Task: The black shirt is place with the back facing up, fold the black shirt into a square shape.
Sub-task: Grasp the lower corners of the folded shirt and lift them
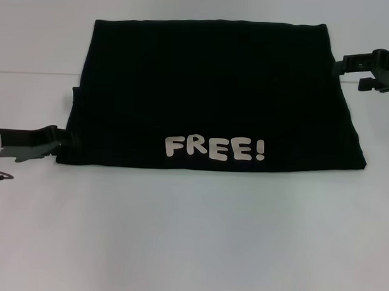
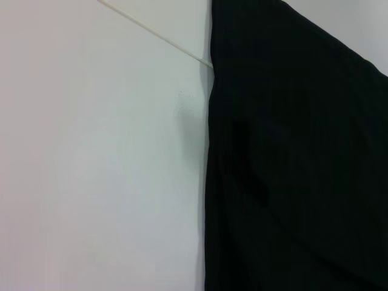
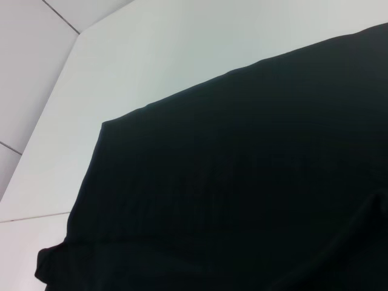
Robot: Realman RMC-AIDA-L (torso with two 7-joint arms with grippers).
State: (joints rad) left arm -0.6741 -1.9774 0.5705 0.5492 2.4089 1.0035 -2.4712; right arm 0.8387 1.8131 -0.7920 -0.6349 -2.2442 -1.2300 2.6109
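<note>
lying folded into a wide block on the white table point(image 1: 191, 235), the black shirt point(image 1: 212, 88) is showing its lettering; left gripper point(image 1: 62, 139) is touching its near-left corner, right gripper point(image 1: 341, 63) is open above its far-right edge, left grip state unclear.

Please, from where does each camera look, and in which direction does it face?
Head view: above, facing forward and down at the black shirt on the white table; left hand and right hand show at its edges.
Left wrist view: faces the shirt's edge; no arm shows.
Right wrist view: faces a shirt corner; no arm shows.
Shared: shirt, table.
</note>
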